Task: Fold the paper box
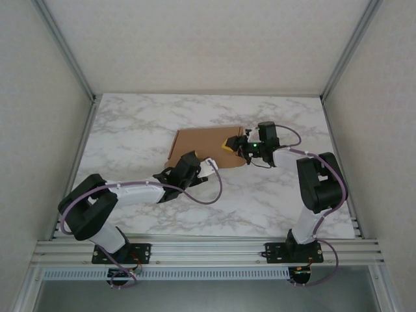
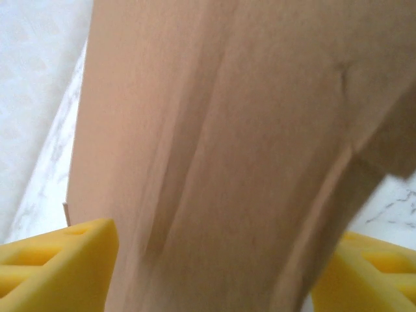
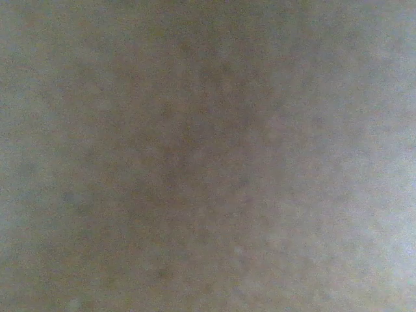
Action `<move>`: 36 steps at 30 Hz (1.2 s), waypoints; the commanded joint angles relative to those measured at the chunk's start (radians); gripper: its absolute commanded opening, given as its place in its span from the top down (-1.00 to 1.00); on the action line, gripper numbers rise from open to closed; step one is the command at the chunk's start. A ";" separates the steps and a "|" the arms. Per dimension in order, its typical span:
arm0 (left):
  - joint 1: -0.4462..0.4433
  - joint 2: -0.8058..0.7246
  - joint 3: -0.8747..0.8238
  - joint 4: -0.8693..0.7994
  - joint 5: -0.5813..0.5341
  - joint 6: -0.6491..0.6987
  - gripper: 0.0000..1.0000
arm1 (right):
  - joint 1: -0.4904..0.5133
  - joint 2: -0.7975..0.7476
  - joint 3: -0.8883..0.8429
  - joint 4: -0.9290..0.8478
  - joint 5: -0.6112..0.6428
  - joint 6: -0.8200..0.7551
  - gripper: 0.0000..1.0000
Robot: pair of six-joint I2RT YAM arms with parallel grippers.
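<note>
**Two arms meet over a cardboard box, with the folding well under way**

From their bases at the near edge of the marble-patterned table (image 1: 130, 123), the two arms reach inward. The left gripper (image 1: 211, 166) sits at the near side of the paper box (image 1: 201, 144). Its yellow, ribbed fingers (image 2: 58, 263) are spread wide, and a brown panel runs up between them with no pad visibly pinching it. The cardboard is plain, matte and thin, marked by long soft creases and a cut notch at one side. The box lies at the middle of the table, partly folded, its broad unprinted panel raised off the table. The right gripper (image 1: 233, 144) meets its right edge, one yellow pad showing against the brown. I cannot tell whether those fingers are clamped on the board, as the wrist camera is pressed up to grainy brown. As I read it, side walls are folded up at the left and right edges, so much of the folding is done. Beyond, the veined tabletop runs to the pale back wall.
</note>
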 commanded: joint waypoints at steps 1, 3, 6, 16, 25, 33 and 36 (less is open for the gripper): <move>-0.009 0.061 -0.006 0.158 -0.118 0.070 -0.47 | 0.025 -0.035 -0.028 0.068 -0.036 0.069 0.00; -0.012 0.100 0.003 0.218 -0.174 0.091 -0.46 | 0.033 -0.031 -0.037 0.108 -0.042 0.102 0.01; -0.017 0.150 0.017 0.298 -0.254 0.100 -0.44 | 0.042 -0.028 -0.046 0.150 -0.046 0.145 0.01; -0.033 0.231 -0.136 0.893 -0.478 0.327 -0.34 | 0.060 -0.040 -0.076 0.322 -0.050 0.329 0.04; -0.031 0.179 -0.120 0.880 -0.515 0.359 0.16 | 0.061 -0.066 -0.068 0.285 -0.045 0.343 -0.12; -0.005 -0.005 -0.094 0.509 -0.442 0.138 0.32 | 0.057 -0.144 -0.072 0.175 0.002 0.272 -0.67; -0.003 -0.052 -0.064 0.342 -0.404 0.102 0.32 | 0.046 -0.194 -0.071 0.119 0.024 0.226 -0.87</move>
